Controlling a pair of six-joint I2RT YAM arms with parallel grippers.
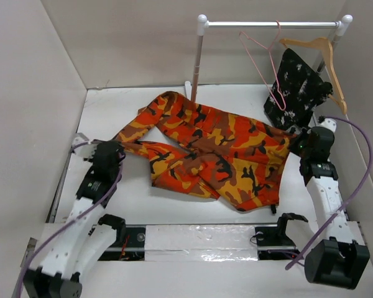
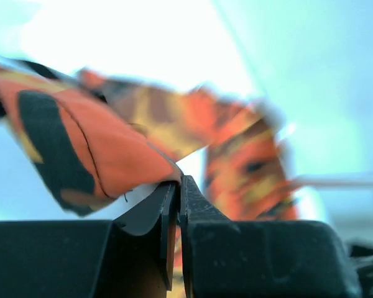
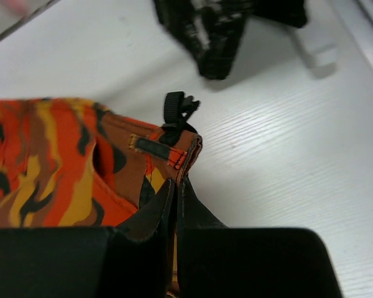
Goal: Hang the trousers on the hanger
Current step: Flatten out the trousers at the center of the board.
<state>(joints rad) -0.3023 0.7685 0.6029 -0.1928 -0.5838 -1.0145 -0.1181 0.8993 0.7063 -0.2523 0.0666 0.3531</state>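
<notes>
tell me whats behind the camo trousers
A white clothes rail holding a pink wire hanger and a wooden hanger with a black speckled garment. The trousers cover the foot of the rail's left post.

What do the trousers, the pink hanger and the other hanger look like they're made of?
Trousers: soft woven cloth, matte; it creases and drapes, and stitching shows at one corner. Pink hanger: thin wire, probably coated metal, given its slender bent outline. Other hanger: likely wood, being light brown, thicker and smooth.
</notes>
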